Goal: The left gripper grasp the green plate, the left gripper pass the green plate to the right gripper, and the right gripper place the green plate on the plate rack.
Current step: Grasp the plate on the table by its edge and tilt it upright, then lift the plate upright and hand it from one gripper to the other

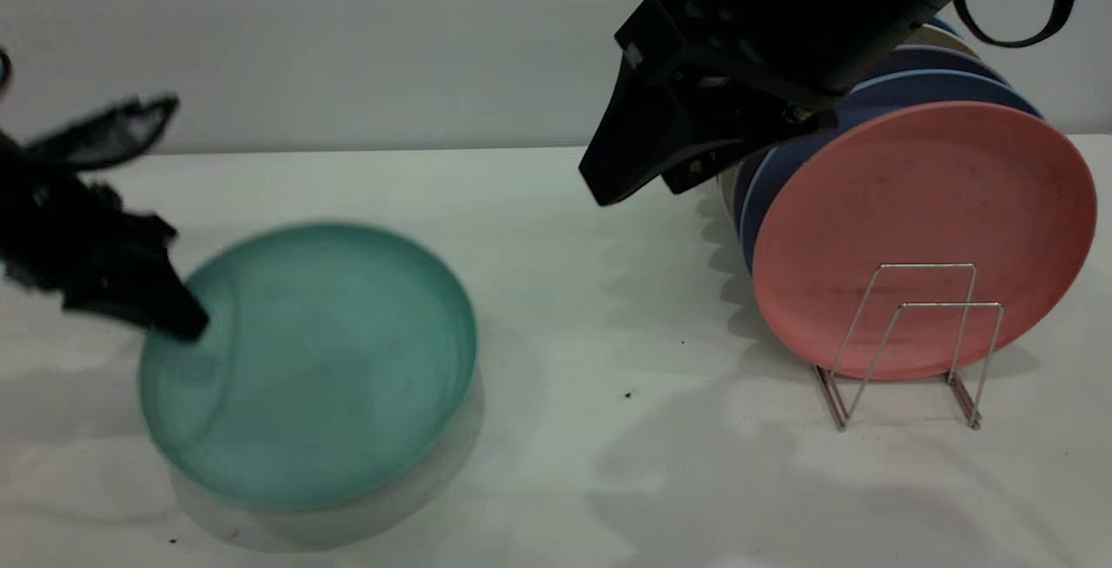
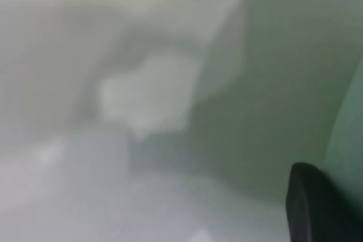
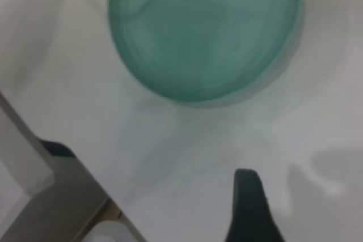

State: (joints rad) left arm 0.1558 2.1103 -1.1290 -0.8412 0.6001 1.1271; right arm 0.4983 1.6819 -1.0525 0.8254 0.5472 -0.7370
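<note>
The green plate (image 1: 321, 368) is at the front left, tilted and lifted a little off the white table, with its shadow under its near edge. My left gripper (image 1: 178, 320) is shut on the plate's left rim, with one finger (image 2: 317, 208) on top of it. My right gripper (image 1: 643, 181) hangs open above the table's middle, left of the plate rack (image 1: 912, 333), and holds nothing. Its wrist view looks down on the green plate (image 3: 204, 32), well beyond one fingertip (image 3: 248, 196). The rack's two front wire loops stand free.
A salmon-pink plate (image 1: 921, 238) stands upright in the rack, with dark blue plates (image 1: 877, 103) and a pale one behind it. The white table (image 1: 608, 359) lies bare between the green plate and the rack. A pale wall runs along the back.
</note>
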